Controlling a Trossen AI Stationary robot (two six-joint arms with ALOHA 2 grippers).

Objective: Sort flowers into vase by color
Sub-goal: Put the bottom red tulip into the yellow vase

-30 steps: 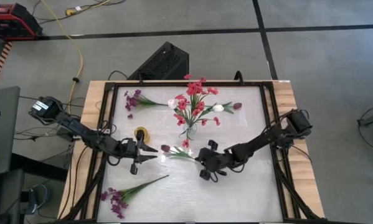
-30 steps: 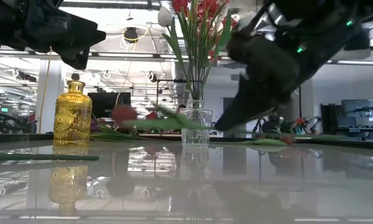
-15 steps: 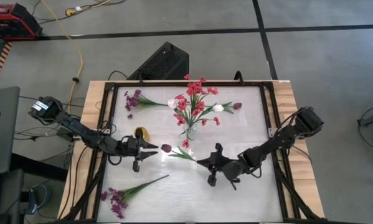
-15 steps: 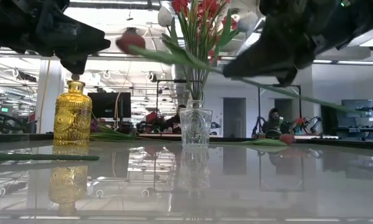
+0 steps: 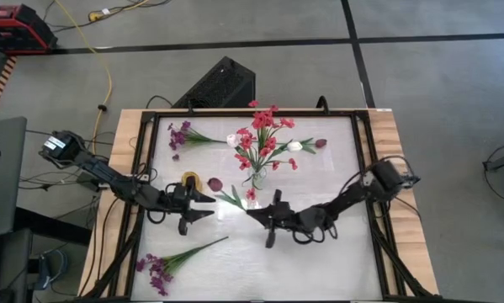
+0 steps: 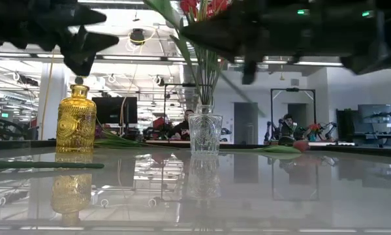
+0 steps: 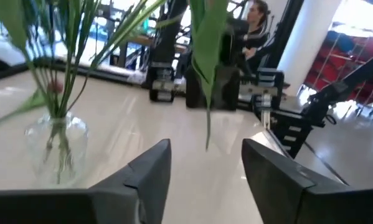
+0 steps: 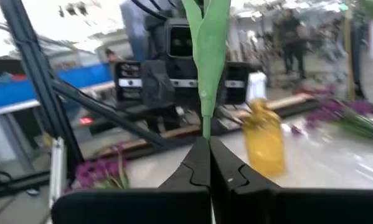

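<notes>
My right gripper (image 5: 253, 211) is shut on a green-stemmed flower with a dark maroon bud (image 5: 215, 183), which is in the air between the two vases. My left gripper (image 5: 208, 205) hovers open just near of the yellow glass vase (image 5: 189, 179), facing the flower's leaf (image 7: 208, 50). The clear vase (image 5: 257, 178) stands upright and holds red-pink sprigs (image 5: 264, 135). Purple sprigs lie flat at the far left (image 5: 181, 135) and near left (image 5: 159, 268). White buds (image 5: 294, 146) and a maroon bud (image 5: 320, 143) lie beside the clear vase. My right gripper pinches the flower's stem at its lower end (image 8: 205, 132) between its two shut fingertips. The fingers come in level from the table's right, pointing left. The flower is lifted clear of the table, and its stem runs on past the fingertips toward the yellow vase, bud end foremost.
The table's black frame rails (image 5: 142, 168) run along both sides. The two vases stand close together at mid-table. Open tabletop lies along the near edge (image 5: 319, 269). People and equipment show in the room beyond (image 6: 286, 127).
My right gripper has risen and carried the maroon-bud flower from just above the table, then moved slightly left, nearer the yellow vase. The flower has stayed in its hold and its bud now sits beside that vase.
</notes>
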